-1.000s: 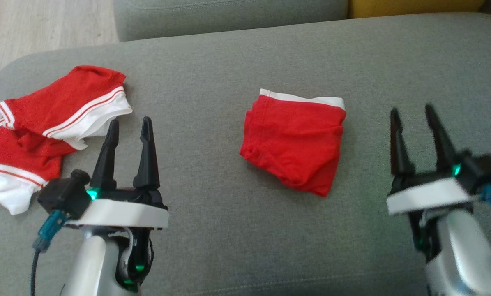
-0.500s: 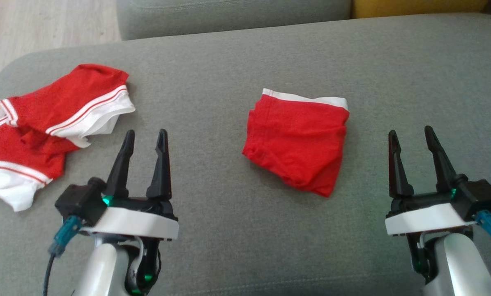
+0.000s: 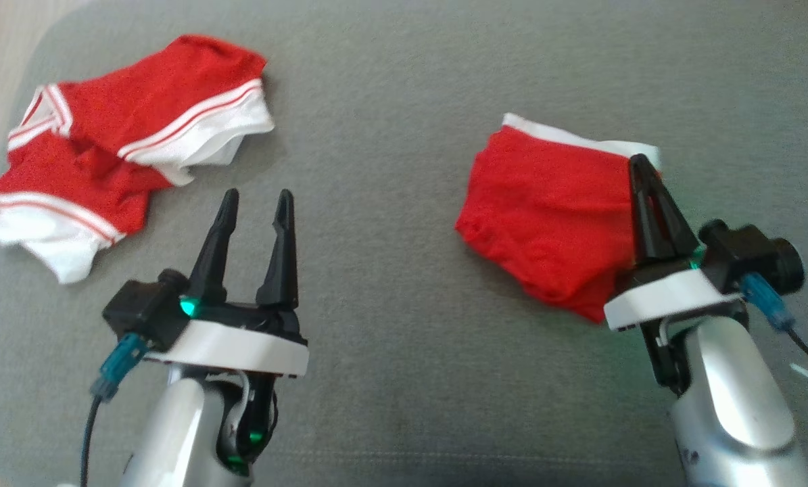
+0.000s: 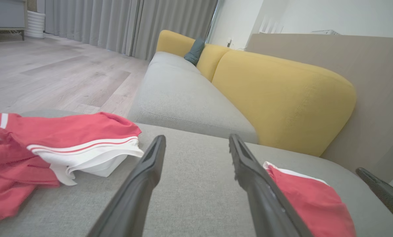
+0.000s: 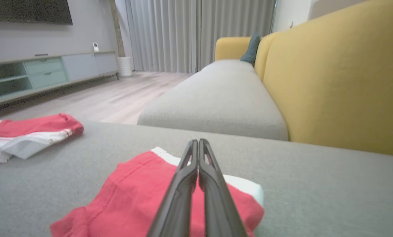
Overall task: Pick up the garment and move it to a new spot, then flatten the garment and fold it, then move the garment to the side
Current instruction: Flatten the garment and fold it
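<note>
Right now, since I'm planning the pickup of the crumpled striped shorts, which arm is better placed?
Left. The left gripper is open and nearest the striped shorts; the right gripper is shut, over the folded red garment.

Red/wht shorts (image 3: 106,128) crumpled, far left

Light is bright, soft and even, without glare. The garment (image 3: 126,128) casts only a faint shadow. The head view is slightly soft; wrist views blur the nearest fingers (image 4: 130,200).
</note>
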{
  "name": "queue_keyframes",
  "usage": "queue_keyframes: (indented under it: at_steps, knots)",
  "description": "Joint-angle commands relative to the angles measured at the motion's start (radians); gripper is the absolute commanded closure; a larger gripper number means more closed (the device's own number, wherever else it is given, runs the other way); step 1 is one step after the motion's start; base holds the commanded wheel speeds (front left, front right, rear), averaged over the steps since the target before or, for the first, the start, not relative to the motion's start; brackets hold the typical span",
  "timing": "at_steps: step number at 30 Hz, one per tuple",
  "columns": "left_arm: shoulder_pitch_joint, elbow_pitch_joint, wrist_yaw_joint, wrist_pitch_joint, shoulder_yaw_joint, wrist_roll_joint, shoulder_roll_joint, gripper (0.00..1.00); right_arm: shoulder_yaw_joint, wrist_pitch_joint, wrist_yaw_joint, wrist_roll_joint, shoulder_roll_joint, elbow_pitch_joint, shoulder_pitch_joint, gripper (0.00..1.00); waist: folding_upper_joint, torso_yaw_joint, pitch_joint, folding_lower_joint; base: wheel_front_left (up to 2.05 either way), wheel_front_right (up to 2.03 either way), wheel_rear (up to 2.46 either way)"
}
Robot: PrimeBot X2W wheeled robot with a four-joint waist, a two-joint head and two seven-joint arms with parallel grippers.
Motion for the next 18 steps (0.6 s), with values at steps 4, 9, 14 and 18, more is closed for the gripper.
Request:
queue_keyframes:
  at_steps: [4,9,14,18]
  knots:
    - [-0.055,-0.024,-0.009,-0.005,0.012,-0.01,0.008,0.0,0.016,-0.008,-0.001,-0.032,-0.001,0.088,-0.083,1.0,0.0,0.071,0.066,0.0,0.0,0.0,0.0]
    - [-0.07,-0.021,-0.007,-0.005,0.008,-0.011,0.008,0.0,0.008,-0.014,-0.001,-0.053,-0.001,0.223,-0.142,1.0,0.0,0.096,0.092,0.0,0.0,0.0,0.0]
    - [-0.083,-0.025,-0.008,-0.005,0.013,-0.009,0.008,0.0,0.003,-0.015,-0.001,-0.054,-0.001,0.261,-0.184,1.0,0.0,0.098,0.118,0.0,0.0,0.0,0.0]
    - [-0.095,-0.02,-0.012,-0.005,0.013,-0.003,0.008,0.0,-0.008,-0.015,-0.001,-0.063,-0.001,0.304,-0.201,1.0,0.0,0.089,0.135,0.0,0.0,0.0,0.0]
